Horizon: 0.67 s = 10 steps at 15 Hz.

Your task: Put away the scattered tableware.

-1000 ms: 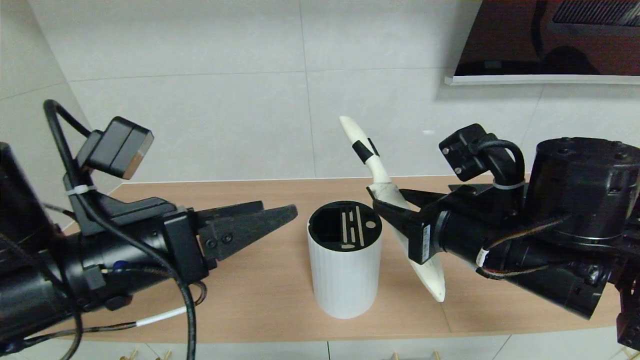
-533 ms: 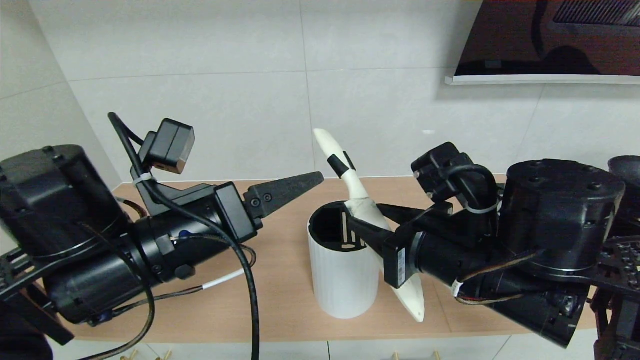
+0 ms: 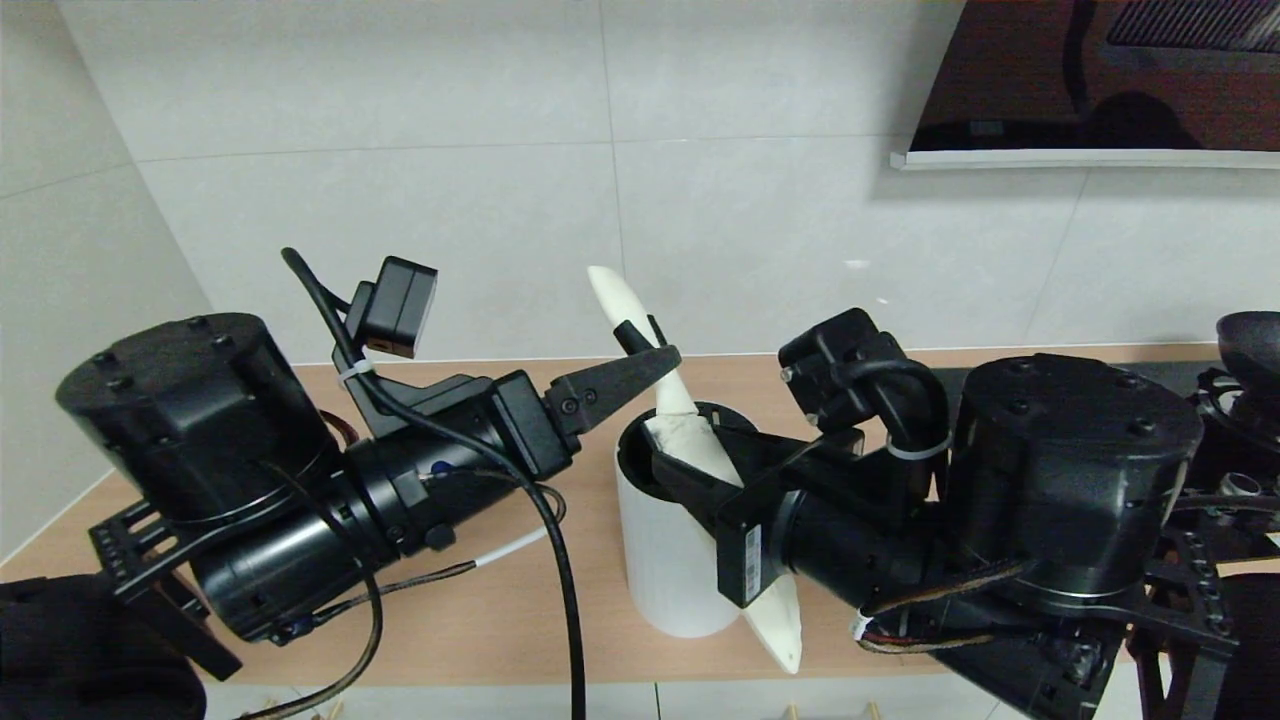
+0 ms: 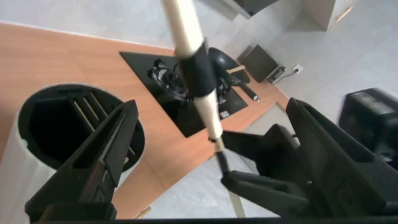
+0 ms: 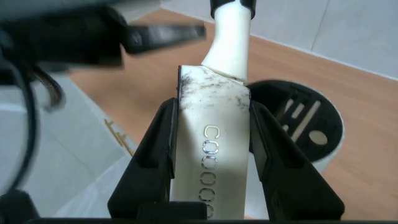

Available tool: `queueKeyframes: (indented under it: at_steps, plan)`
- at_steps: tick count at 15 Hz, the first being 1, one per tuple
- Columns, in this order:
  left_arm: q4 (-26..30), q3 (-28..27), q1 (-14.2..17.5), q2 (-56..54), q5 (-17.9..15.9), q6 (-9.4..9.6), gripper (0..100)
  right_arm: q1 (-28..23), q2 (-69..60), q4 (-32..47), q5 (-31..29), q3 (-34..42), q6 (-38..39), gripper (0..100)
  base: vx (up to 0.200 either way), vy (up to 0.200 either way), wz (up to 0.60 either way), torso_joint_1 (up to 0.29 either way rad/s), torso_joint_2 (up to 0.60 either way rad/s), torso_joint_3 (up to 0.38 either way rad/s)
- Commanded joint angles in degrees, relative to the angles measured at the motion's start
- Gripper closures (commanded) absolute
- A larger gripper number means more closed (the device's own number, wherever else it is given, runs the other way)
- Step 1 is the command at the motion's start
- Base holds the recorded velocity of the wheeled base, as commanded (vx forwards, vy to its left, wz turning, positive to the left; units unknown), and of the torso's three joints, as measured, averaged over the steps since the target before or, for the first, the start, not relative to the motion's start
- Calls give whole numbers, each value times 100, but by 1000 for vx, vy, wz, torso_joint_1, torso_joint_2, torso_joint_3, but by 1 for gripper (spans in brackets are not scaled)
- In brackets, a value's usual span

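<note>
A white knife with a cream handle and black band is tilted, handle up and blade tip down in front of the white cylindrical holder. My right gripper is shut on the blade just above the holder's slotted black top. My left gripper is open, level with the knife's handle. In the left wrist view its fingers stand wide apart on either side of that handle. The holder stands on the wooden counter.
A black cooktop is set into the counter to the right of the holder. A dark range hood hangs at the upper right. Tiled wall runs behind; the counter's front edge is close below the holder.
My right gripper has carried the knife leftward, over the holder's top. My left gripper has swung to the right, so its fingers now flank the knife's handle.
</note>
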Motion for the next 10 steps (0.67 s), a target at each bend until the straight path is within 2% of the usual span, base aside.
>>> queueKeyframes:
  at_steps: [1,10]
  plan:
    - [-72,2,0,127,10,-2,0,127,102,-6,-1,17,6,100,0,0,0,0,0,0]
    - [-292,2,0,215,36,-2,0,241,208,-77,-27,44,23,100,0,0,0,0,0,0]
